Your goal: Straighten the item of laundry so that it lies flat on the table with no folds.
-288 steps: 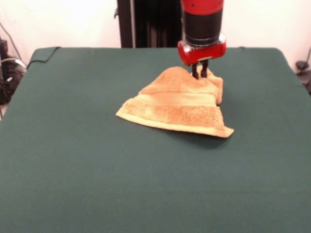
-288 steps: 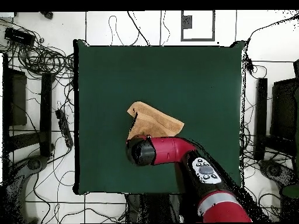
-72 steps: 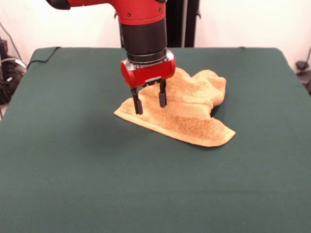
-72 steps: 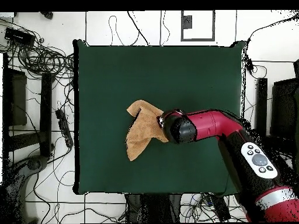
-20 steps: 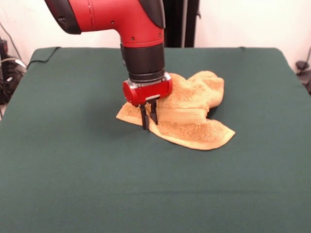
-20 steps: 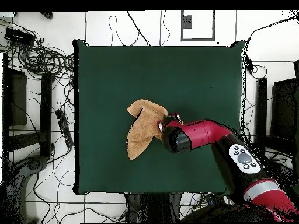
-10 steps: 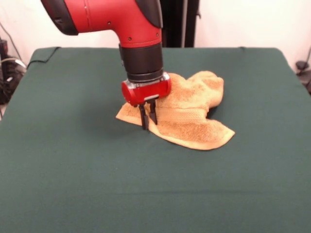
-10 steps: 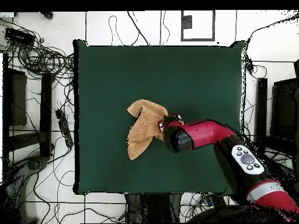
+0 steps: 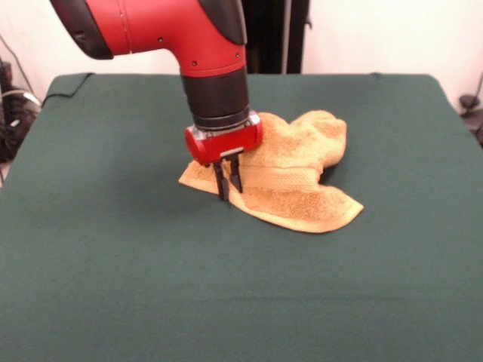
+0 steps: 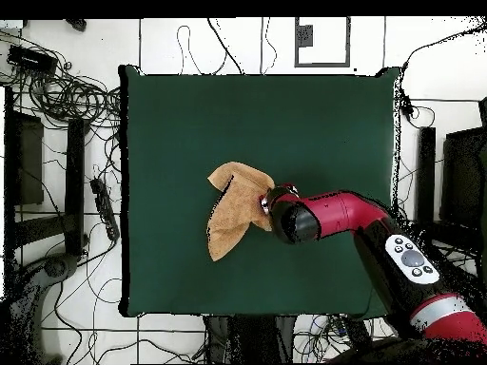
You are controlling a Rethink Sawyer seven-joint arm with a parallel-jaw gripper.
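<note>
The golden-orange towel [image 9: 294, 170] lies crumpled near the middle of the dark green table [image 9: 113, 264], with a folded hump at its far right and a flat hem toward the front. In the overhead view the towel [image 10: 231, 209] shows as a bent, folded shape. My gripper [image 9: 227, 183] stands upright at the towel's front left edge, shut on that edge of the cloth, its tips close to the table. From above, the red arm covers the gripper and the towel's right edge.
Green cloth surrounds the towel on all sides [image 10: 314, 124]. Cables [image 10: 67, 95] and dark equipment [image 10: 24, 162] lie on the floor beyond the table's edges.
The gripper, shut on the towel's edge, has crept slightly left and up over the last second. The towel's edge shifted a little with it; its shape is otherwise the same.
</note>
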